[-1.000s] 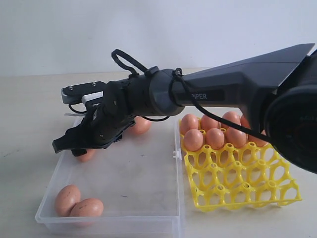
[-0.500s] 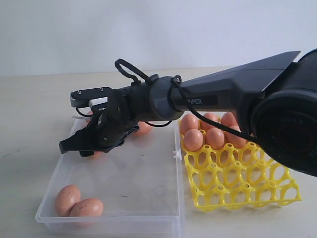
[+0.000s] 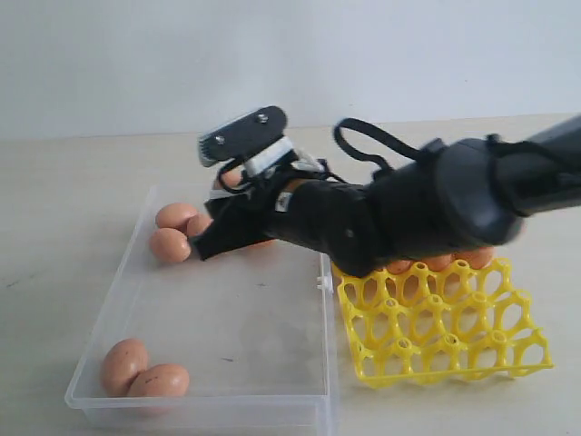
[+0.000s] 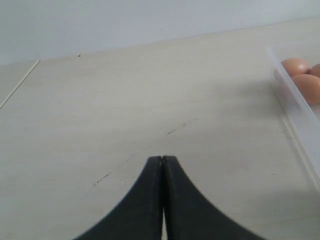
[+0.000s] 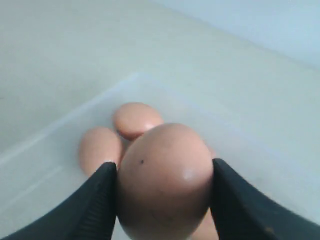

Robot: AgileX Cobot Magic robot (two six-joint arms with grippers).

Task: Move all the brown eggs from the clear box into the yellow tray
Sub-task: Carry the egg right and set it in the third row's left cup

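Note:
My right gripper (image 5: pixel 163 166) is shut on a brown egg (image 5: pixel 165 185), its two black fingers pressing the egg's sides. In the exterior view this gripper (image 3: pixel 211 238) hangs over the far part of the clear box (image 3: pixel 245 331). Three eggs (image 3: pixel 172 232) lie at the box's far left and show behind the held egg (image 5: pixel 132 119). Two more eggs (image 3: pixel 143 372) lie in its near left corner. The yellow tray (image 3: pixel 445 336) stands right of the box; the arm hides most of its far rows, where bits of eggs (image 3: pixel 475 258) show. My left gripper (image 4: pixel 162 160) is shut and holds nothing.
The right arm's thick black body (image 3: pixel 427 209) stretches across the tray's far rows. In the left wrist view the box's wall (image 4: pixel 295 117) and three eggs (image 4: pixel 301 77) show at the edge, with bare pale tabletop (image 4: pixel 125 100) in front of the gripper.
The right gripper has pulled back to the right from the box's far left, turned at the wrist, and now holds an egg. The three far-left eggs are uncovered.

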